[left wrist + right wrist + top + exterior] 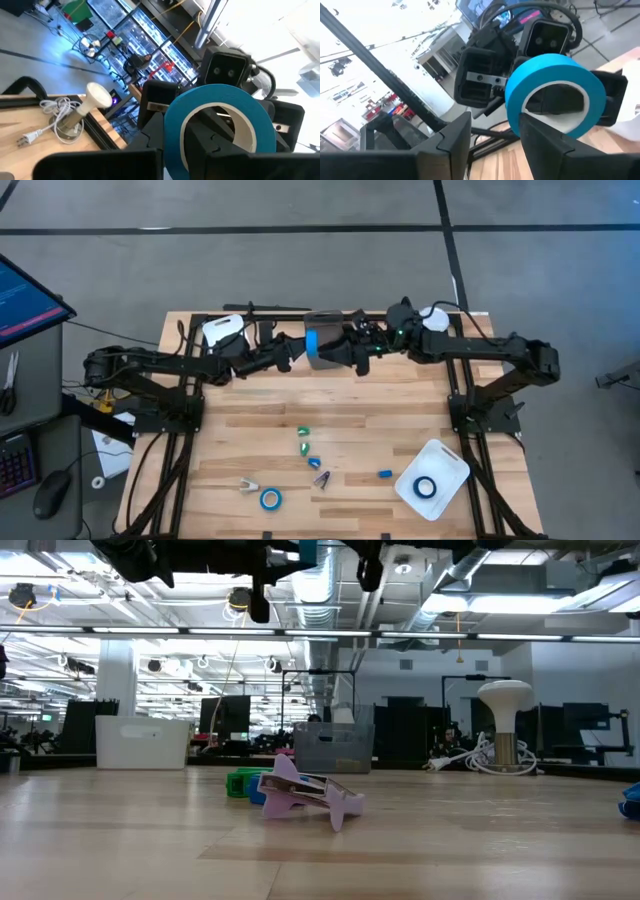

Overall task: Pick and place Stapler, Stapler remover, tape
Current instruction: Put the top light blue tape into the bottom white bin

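Left end effector (296, 352) clamped on a blue tape roll (313, 343) with white core, raised over the tabletop's (350, 430) far edge, facing the right end effector (352, 350), fingers spread beside the roll, not pinching. Two more alike: one roll (270, 499) near the front edge, another (426, 488) inside the white tray (452, 463). No legible writing.

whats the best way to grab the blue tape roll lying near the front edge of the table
The tape roll lies flat with its core open upward, so come straight down from above and pinch the ring wall, one finger in the core, one outside. Probably take the side away from the pink tool lying close by.
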Robot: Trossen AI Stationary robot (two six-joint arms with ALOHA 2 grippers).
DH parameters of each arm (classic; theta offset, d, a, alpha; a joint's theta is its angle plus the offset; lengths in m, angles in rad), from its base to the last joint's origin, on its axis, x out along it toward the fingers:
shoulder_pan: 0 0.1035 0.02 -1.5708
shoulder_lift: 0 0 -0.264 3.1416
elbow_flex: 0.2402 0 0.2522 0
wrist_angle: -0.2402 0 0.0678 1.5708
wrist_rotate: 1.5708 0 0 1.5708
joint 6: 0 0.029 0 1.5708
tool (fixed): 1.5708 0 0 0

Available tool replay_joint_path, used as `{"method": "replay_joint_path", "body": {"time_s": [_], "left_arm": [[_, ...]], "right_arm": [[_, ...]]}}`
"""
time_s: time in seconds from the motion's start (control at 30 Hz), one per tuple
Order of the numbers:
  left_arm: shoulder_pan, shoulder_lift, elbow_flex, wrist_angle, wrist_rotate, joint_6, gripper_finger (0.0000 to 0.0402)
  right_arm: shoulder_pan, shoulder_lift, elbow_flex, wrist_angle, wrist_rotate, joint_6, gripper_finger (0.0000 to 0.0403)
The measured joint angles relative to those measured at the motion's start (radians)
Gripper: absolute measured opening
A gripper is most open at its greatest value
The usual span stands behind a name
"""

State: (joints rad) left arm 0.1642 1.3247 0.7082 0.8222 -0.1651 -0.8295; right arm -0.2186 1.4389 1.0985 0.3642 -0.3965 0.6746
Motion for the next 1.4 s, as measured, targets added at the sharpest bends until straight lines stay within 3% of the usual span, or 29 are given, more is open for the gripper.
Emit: {"method": "replay_joint_path", "body": {"time_s": [0.77, 1.4], "left_arm": [[0.0, 0.001, 0.0, -0.004, 0.024, 0.011, 0.0025], [-0.001, 0.0, 0.001, -0.009, 0.014, 0.02, 0.0025]], "right_arm": [[-0.067, 0.007, 0.0, -0.027, 0.008, -0.016, 0.0154], [-0.041, 0.007, -0.001, 0.016, 0.005, 0.009, 0.0157]]}}
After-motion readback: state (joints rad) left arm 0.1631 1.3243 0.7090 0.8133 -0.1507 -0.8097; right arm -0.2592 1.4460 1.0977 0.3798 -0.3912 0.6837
